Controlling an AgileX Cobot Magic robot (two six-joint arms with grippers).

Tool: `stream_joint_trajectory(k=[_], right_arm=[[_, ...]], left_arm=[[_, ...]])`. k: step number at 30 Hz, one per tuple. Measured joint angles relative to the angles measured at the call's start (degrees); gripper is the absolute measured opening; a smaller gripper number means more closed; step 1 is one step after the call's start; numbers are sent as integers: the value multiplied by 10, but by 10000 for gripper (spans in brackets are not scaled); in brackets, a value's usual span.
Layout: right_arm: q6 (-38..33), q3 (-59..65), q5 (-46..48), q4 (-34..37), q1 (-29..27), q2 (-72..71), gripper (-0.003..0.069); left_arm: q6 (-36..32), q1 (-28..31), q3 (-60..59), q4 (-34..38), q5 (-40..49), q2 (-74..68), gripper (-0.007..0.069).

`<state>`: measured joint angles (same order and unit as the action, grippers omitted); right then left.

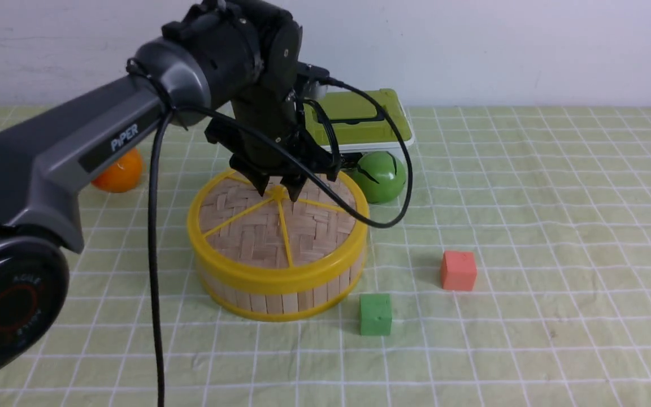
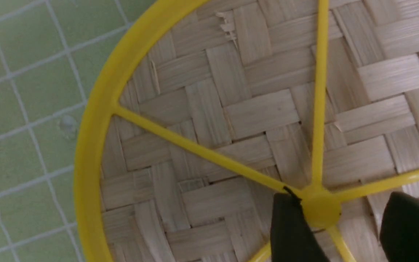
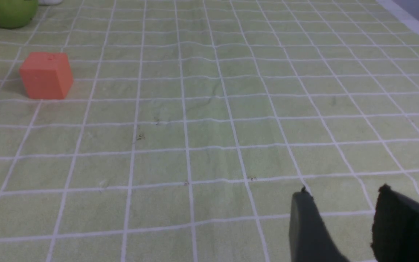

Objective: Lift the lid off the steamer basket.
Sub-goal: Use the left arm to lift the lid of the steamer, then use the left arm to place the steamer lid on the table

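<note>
The lid (image 1: 263, 229), a woven tan disc with yellow rim and spokes, sits on the steamer basket (image 1: 280, 297), a round tub with slatted wall, at the table's centre-left. My left gripper (image 1: 278, 191) hangs straight over the lid's centre knob (image 2: 320, 208). Its jaws are open and stand either side of the knob, one finger (image 2: 289, 229) touching it, the other apart from it. My right gripper (image 3: 342, 194) is open and empty over bare cloth; it is out of the front view.
A green ball (image 1: 381, 176) and a white box with green lid (image 1: 354, 121) sit just behind the basket. An orange ball (image 1: 119, 171) lies far left. A green cube (image 1: 375, 314) and an orange-red cube (image 1: 458, 270) sit to the basket's right.
</note>
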<state>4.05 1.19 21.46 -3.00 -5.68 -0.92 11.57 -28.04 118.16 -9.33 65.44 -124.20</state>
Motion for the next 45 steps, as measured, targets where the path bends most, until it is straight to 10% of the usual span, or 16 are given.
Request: stream_joint_trajectory(k=[10,29,38,45], right_arm=[[0,0,0,0,0,0,241],[0,0,0,0,0,0,241],[0,0,0,0,0,0,241],[0,0,0,0,0,0,241]], left_arm=[[17,0,6,-16,-6,-12,109],[56,43,33,-151,57,158,109],[134,220,-206,-151,16,203,109],[186,230,-337,-120,-138,201,109]])
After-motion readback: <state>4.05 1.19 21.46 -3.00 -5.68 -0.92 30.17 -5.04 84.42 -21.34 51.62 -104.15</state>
